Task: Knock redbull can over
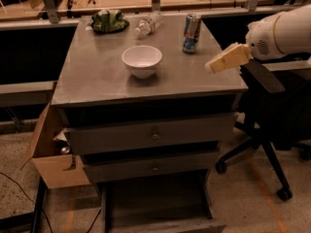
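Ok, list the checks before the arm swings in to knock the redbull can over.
1. The redbull can stands upright near the far right corner of the table: ok.
2. The end effector hovers by the table's right edge, apart from the can: ok.
3. Tabletop between them is bare: ok.
4. The white bowl and water bottle sit left of the can, apart from it: ok.
5. End effector height matches the can's body: cannot tell.

On the grey metal tabletop (97, 81), four items: one slim blue-and-silver redbull can (192, 33) at 1 o'clock, one round white bowl (142, 60) near centre, one clear plastic bottle (148, 25) at 12, and one green crinkled packet (110, 21) at 11. One tan gripper (212, 67), over the 3 o'clock edge. Elsewhere: three grey drawers (154, 136), one brown cardboard box (48, 164), one black office chair (265, 130).
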